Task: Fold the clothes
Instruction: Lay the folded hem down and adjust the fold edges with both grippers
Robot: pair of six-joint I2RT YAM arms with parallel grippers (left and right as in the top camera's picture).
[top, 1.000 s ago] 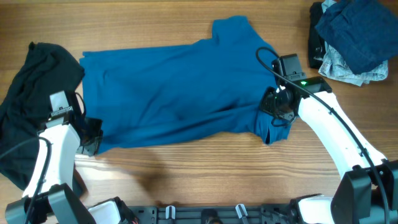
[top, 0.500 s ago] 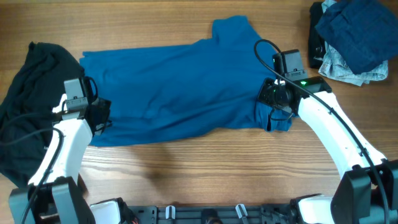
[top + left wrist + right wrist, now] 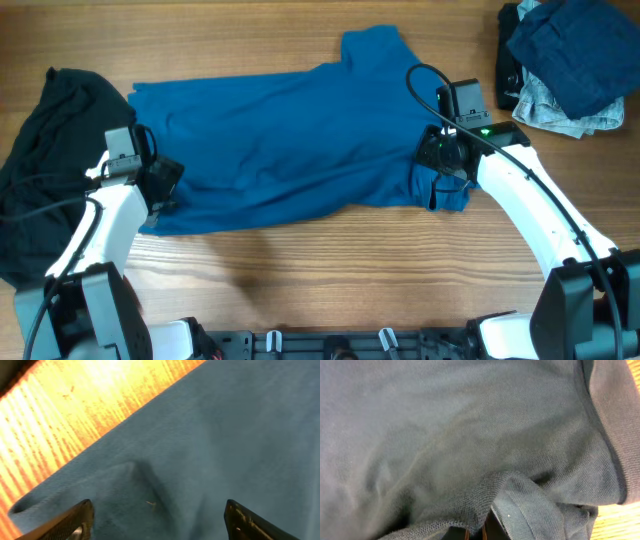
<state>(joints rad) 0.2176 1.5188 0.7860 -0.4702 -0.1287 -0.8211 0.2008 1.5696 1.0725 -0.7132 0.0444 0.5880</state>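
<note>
The teal-blue shirt [image 3: 290, 140] of the clothes lies spread across the middle of the table, its near hem turned back on itself. A black garment [image 3: 45, 170] is bunched at the left edge. My left gripper [image 3: 160, 187] hovers over the shirt's near-left corner; in the left wrist view it [image 3: 160, 521] is open, with the teal cloth [image 3: 225, 435] lying loose between the fingertips [image 3: 80, 516]. My right gripper [image 3: 441, 158] sits at the shirt's near-right corner. In the right wrist view it [image 3: 481, 533] is shut on a raised ridge of shirt fabric [image 3: 445, 425].
A navy and pale-denim heap [image 3: 565, 60] lies at the far right corner. Bare wooden tabletop [image 3: 330, 270] runs along the near side, and a strip of it [image 3: 75, 405] shows beside the shirt's edge. A black cable [image 3: 425, 85] loops over the right arm.
Both grippers carried the shirt's near hem a little toward the far side. The left gripper then opened and let go of its corner; the right stays shut on the fabric.
</note>
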